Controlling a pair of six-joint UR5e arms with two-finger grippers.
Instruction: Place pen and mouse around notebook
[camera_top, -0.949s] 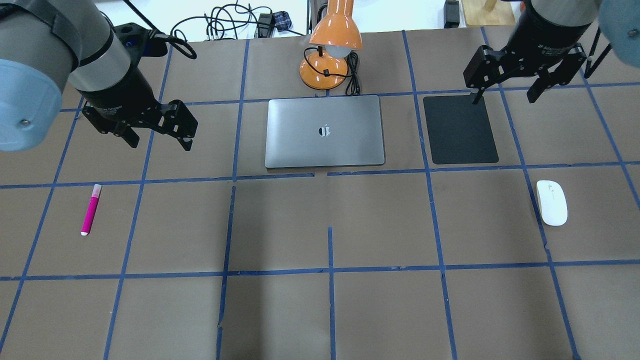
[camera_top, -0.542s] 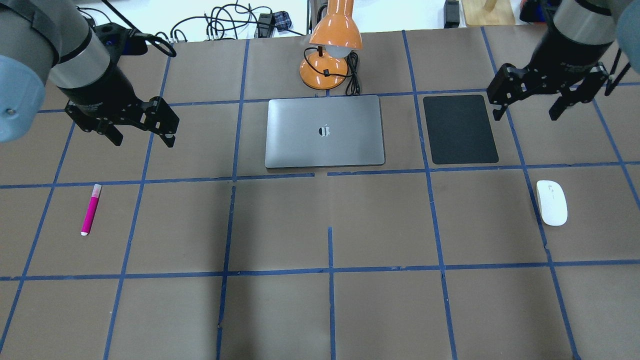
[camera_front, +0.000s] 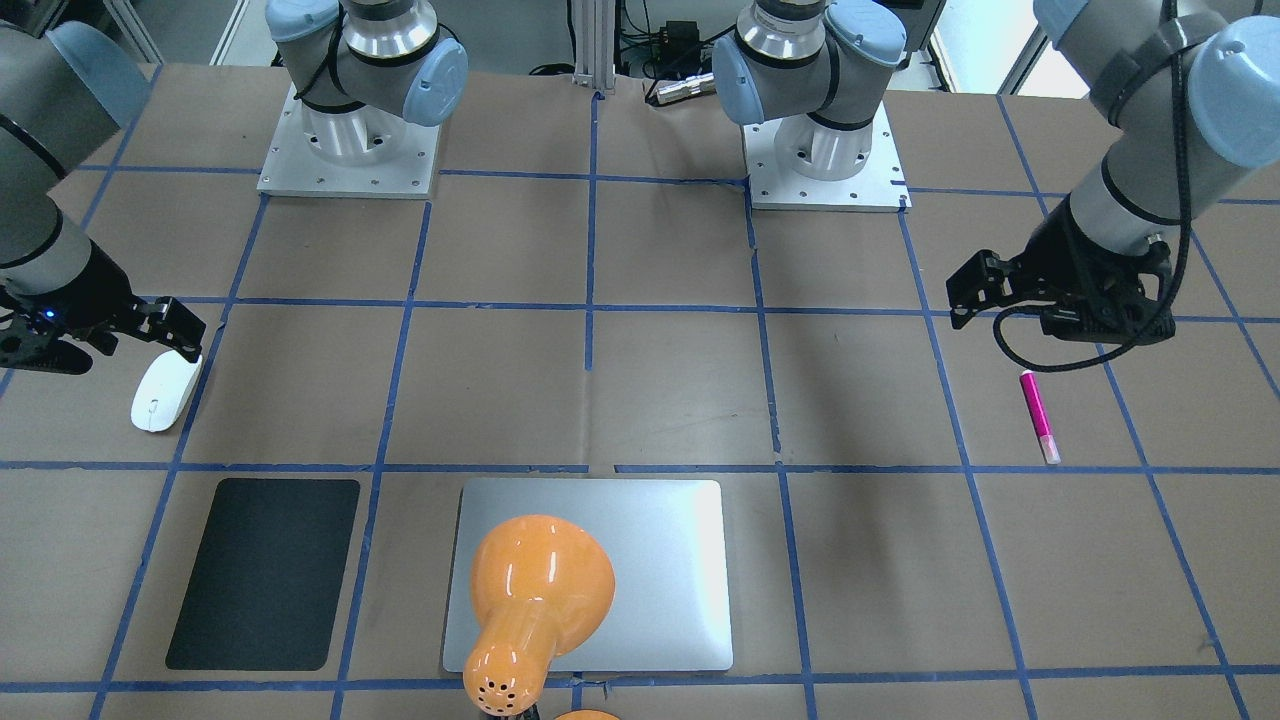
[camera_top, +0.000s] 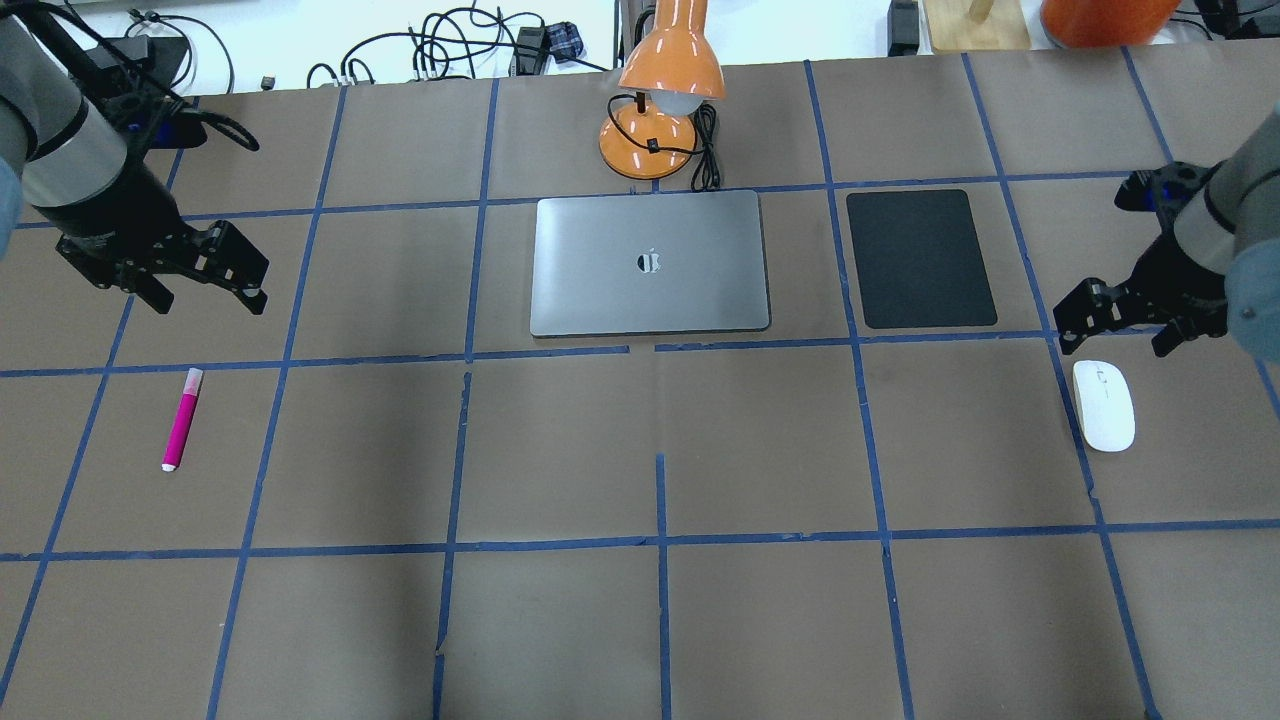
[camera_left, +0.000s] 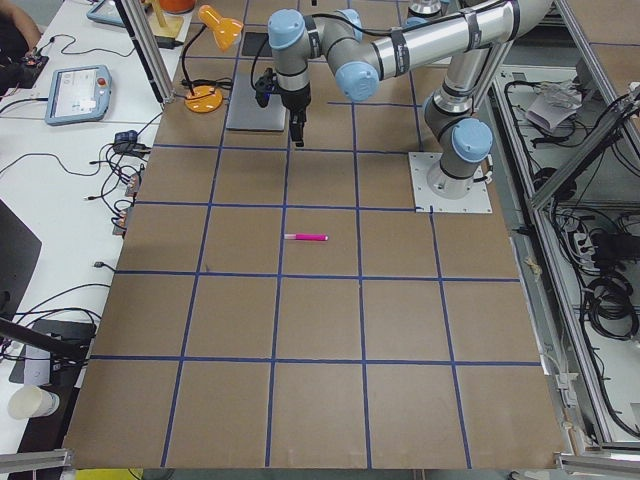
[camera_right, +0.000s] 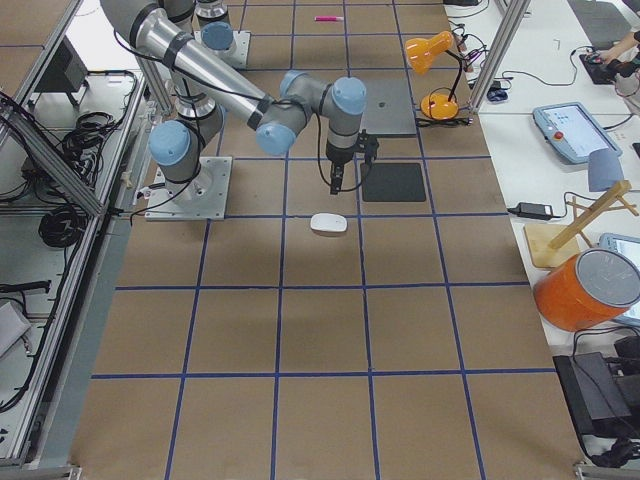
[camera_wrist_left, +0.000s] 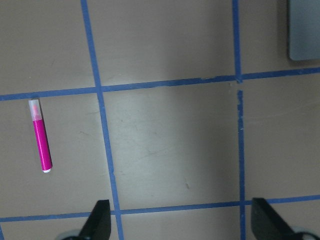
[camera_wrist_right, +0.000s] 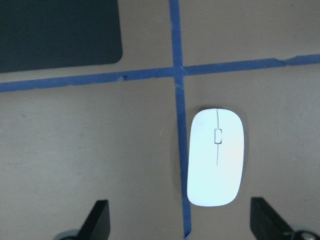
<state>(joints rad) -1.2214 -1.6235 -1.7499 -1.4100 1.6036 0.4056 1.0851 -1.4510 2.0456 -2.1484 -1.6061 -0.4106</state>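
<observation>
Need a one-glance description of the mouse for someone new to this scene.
Start at the silver-grey notebook beside the orange desk lamp. Go past the black mat on the robot's right; the mouse lies beyond it, nearer the robot. It is the only glossy white oval there.

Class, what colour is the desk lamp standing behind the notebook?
Glossy orange lamp, seen best in the overhead exterior view.

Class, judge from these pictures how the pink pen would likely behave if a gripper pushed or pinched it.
The pen looks slim and round, lying flat on the table, so a sideways push would probably roll it. It seems short and rigid, likely light and unbending when pinched.
</observation>
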